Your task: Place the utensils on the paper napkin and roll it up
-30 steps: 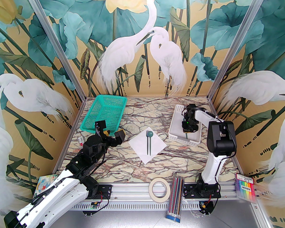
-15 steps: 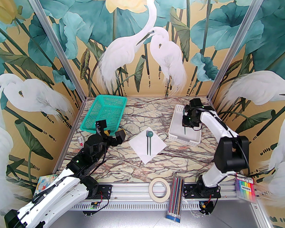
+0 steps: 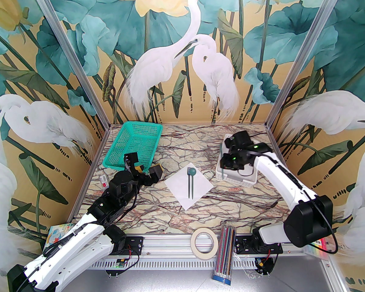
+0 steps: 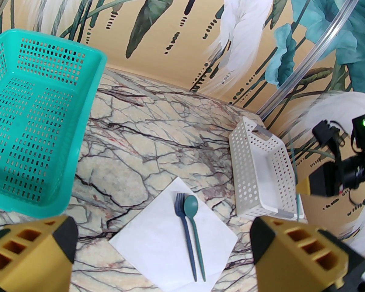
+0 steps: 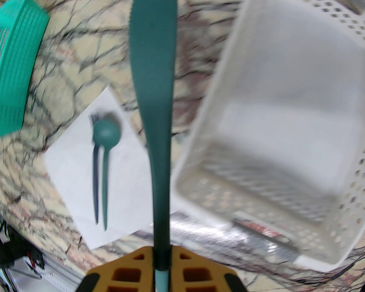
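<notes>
Right jaws grip a green knife (image 5: 153,102) by its handle at the white basket (image 4: 249,169) edge; left jaws wide open. Fork (image 4: 185,233) and spoon (image 4: 191,205) lie on the napkin (image 4: 152,248): lay the knife parallel, just beside them.

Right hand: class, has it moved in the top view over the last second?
Yes. The right hand, shut on a knife, has shifted left, from above the basket's middle to its left rim, nearer the napkin.
</notes>
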Motion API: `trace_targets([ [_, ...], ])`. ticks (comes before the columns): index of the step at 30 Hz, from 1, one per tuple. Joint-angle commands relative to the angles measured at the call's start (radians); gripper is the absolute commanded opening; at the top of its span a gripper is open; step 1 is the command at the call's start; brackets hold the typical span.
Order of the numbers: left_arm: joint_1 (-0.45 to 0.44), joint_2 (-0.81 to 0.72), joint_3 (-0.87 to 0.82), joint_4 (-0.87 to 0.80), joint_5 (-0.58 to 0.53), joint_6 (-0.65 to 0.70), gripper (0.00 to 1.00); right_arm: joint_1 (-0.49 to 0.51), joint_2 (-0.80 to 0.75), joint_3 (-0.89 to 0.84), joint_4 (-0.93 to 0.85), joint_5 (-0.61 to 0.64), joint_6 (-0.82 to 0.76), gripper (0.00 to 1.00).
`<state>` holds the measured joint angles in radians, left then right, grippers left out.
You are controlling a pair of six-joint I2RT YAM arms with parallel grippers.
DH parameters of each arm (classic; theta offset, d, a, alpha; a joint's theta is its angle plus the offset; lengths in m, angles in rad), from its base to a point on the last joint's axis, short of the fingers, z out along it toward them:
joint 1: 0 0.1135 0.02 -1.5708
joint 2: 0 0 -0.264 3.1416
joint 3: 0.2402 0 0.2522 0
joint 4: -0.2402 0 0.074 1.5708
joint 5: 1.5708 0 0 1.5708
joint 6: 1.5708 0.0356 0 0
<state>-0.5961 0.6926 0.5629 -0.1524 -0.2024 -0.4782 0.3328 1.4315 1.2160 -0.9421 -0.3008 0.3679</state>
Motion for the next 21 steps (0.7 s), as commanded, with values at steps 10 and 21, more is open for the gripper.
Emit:
trace_targets([
  [10, 0.0, -0.045, -0.034, 0.025, 0.008, -0.024, 0.99, 0.231, 0.092, -0.038, 0.174, -0.059, 0.228, 0.14],
  [21, 0.001, -0.049, -0.028, 0.019, 0.035, 0.009, 0.99, 0.331, 0.242, -0.031, 0.299, -0.034, 0.363, 0.13],
])
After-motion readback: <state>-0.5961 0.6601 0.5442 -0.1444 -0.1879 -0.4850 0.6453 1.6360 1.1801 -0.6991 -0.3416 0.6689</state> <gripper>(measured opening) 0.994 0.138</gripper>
